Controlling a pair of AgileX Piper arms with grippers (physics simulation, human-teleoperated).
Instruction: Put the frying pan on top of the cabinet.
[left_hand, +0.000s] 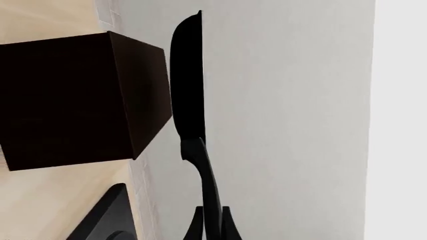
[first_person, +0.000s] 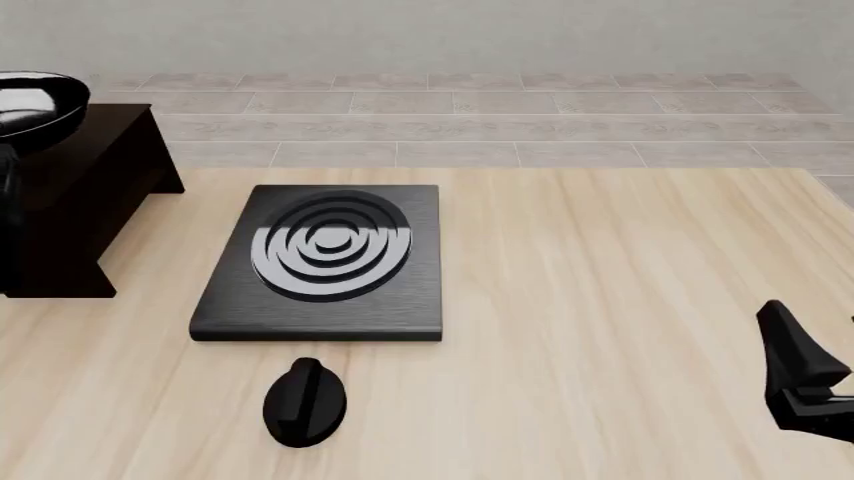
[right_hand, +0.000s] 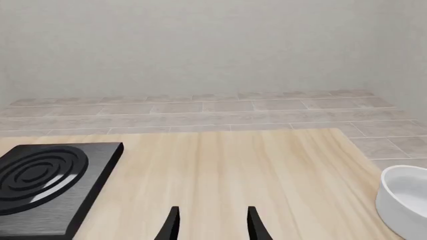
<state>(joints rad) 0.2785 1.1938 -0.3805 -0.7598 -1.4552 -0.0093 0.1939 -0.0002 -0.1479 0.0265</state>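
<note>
The frying pan (first_person: 30, 104), black with a glossy inside, hangs over the left part of the cabinet (first_person: 94, 190) at the table's far left. In the left wrist view the frying pan (left_hand: 187, 80) shows edge-on beside the dark cabinet (left_hand: 73, 100). Its long handle (left_hand: 207, 175) runs back into my left gripper (left_hand: 212, 222), which is shut on it. Whether the pan touches the cabinet top I cannot tell. My right gripper (right_hand: 212, 227) is open over bare table at the near right, with nothing between its fingers; it also shows as the right gripper (first_person: 801, 370) in the front view.
A flat black slab with silver rings (first_person: 327, 260) lies mid-left on the wooden table (first_person: 614, 300), with a small black knob (first_person: 304, 402) in front of it. A white bowl (right_hand: 403, 200) stands at the right. A tiled floor and a wall lie beyond the table's far edge.
</note>
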